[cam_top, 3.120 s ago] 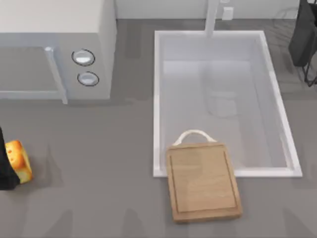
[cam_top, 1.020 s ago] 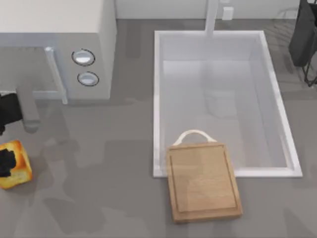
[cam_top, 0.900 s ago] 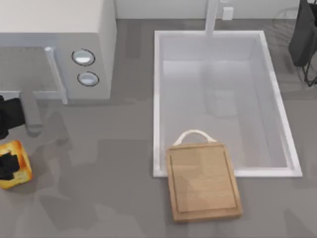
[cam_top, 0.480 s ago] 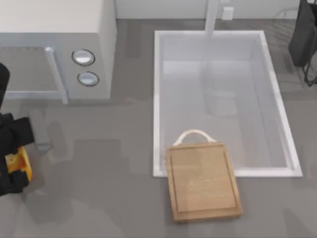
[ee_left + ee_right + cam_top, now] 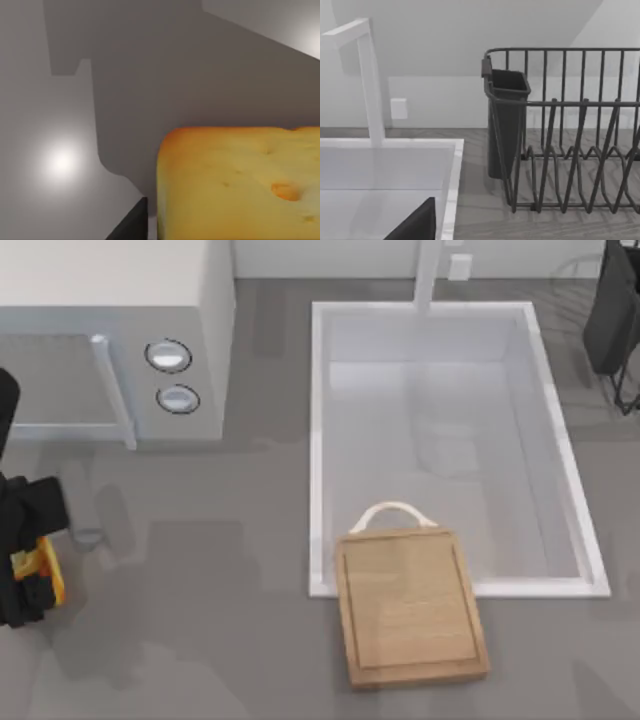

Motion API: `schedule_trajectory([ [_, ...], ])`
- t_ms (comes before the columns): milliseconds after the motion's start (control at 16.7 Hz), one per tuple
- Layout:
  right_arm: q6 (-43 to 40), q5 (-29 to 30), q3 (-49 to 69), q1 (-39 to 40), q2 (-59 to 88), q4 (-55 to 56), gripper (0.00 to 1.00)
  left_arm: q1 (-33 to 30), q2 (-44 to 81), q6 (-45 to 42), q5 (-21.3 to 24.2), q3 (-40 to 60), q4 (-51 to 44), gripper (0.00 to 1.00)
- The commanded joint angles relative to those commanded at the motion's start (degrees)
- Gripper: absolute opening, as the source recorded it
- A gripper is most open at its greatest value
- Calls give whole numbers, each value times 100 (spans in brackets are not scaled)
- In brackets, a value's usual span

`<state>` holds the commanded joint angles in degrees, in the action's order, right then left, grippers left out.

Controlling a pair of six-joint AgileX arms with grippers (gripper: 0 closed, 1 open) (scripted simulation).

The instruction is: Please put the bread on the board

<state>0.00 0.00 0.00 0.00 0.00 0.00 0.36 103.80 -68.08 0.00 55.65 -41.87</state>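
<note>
**Left gripper closing in on the bread**

While the board point(image 5: 411, 606) is lying well apart at the sink's point(image 5: 320, 440) near edge, your left gripper point(image 5: 28, 575) is sitting down over the bread point(image 5: 42, 570) at the table's far left, where a second ago it was hovering beside it. You are now straddling the bun; whether the jaws are clamped yet, you cannot tell. Your right arm is idling by the dish rack point(image 5: 570, 145).

Top camera looks straight down; left wrist camera nearly touches the bread point(image 5: 240, 185).
</note>
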Motion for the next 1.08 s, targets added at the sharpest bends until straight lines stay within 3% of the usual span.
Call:
schedule_trajectory([
  [480,0,0,0,0,0,0,100,0,0,0,0,0,0,2],
  [1080,0,0,0,0,0,0,100,-6,-19,-8,0,13,-18,0],
])
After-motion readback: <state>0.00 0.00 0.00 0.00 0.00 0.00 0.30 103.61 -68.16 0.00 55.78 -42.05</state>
